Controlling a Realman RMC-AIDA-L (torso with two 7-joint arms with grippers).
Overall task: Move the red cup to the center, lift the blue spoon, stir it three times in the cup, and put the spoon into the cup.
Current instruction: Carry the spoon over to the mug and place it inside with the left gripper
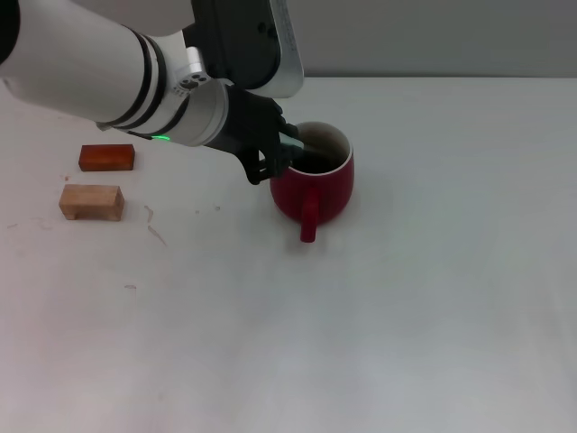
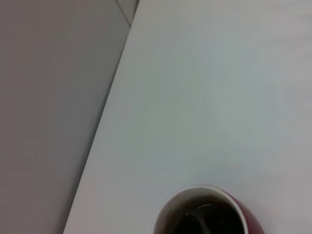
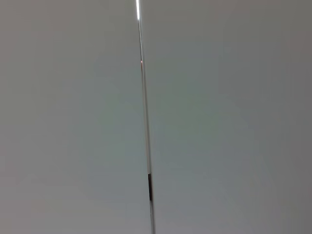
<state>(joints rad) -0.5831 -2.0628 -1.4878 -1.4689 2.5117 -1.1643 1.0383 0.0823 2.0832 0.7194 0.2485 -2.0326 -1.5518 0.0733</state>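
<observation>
Standing handle-forward near the middle of the white table [image 1: 433, 316], the red cup [image 1: 315, 191] looks heavy, rigid and glazed-slick, best gripped by its handle, while the left gripper [image 1: 287, 155] hangs over its rim, fingers unreadable, a thin utensil, likely the spoon, dimly inside

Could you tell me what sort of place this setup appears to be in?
Probably a lab test bench: a plain white table against a bare wall, holding only the red cup, two small wooden blocks, and the left gripper at the cup.
</observation>
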